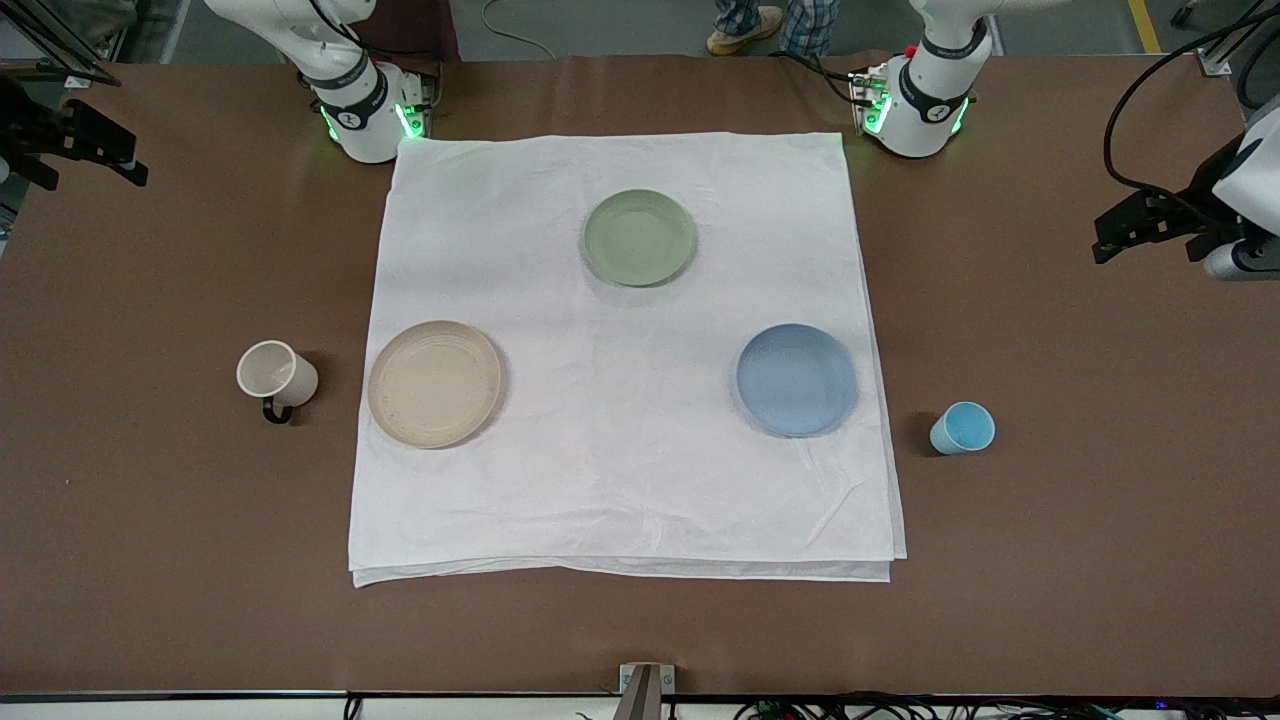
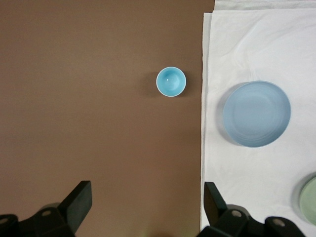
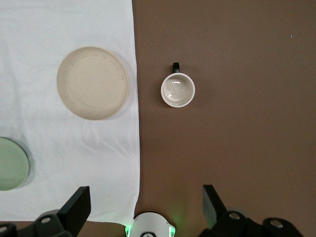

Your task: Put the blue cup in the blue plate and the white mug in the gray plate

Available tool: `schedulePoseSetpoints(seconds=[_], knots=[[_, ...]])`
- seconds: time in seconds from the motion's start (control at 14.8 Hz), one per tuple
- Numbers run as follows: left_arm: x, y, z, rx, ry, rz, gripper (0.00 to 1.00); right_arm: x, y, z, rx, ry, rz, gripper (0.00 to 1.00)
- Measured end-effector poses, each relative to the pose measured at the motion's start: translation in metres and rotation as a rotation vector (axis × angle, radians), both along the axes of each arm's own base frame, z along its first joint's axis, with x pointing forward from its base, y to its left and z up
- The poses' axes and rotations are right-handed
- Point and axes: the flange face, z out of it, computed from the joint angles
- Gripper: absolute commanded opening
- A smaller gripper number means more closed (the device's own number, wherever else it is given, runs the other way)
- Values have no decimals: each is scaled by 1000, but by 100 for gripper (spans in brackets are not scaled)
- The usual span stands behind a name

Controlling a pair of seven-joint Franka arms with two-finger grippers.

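Observation:
The blue cup (image 1: 963, 428) stands upright on the bare brown table beside the blue plate (image 1: 797, 379), toward the left arm's end. In the left wrist view the cup (image 2: 171, 81) and the plate (image 2: 256, 113) are apart. The white mug (image 1: 276, 376) stands upright beside the gray plate (image 1: 434, 383), toward the right arm's end, with its black handle toward the front camera. The right wrist view shows the mug (image 3: 177, 90) and the gray plate (image 3: 93, 83). Both plates are empty. My left gripper (image 2: 146, 197) is open and empty, high over the table's left-arm end (image 1: 1140, 228). My right gripper (image 3: 145, 197) is open and empty, high over the right-arm end (image 1: 90, 150).
A white cloth (image 1: 620, 480) covers the middle of the table and bears the plates. An empty green plate (image 1: 639, 237) lies on it, farther from the front camera than the other two plates. The right arm's base (image 3: 148, 224) shows under the right gripper.

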Motion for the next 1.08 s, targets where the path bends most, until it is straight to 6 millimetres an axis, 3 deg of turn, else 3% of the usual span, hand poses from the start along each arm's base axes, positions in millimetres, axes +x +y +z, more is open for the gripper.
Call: schedulePoseSetpoints(seconds=[0.34, 0.61, 0.81, 1.08], knots=[[1, 0, 8, 1, -16, -2, 100, 0, 0, 0, 0, 0, 0, 100], [15, 3, -17, 2, 19, 2, 100, 0, 0, 0, 0, 1, 0, 100], [45, 6, -73, -1, 46, 7, 100, 0, 0, 0, 0, 1, 0, 100], [73, 26, -187, -10, 24, 33, 100, 0, 0, -1, 0, 2, 0, 100]])
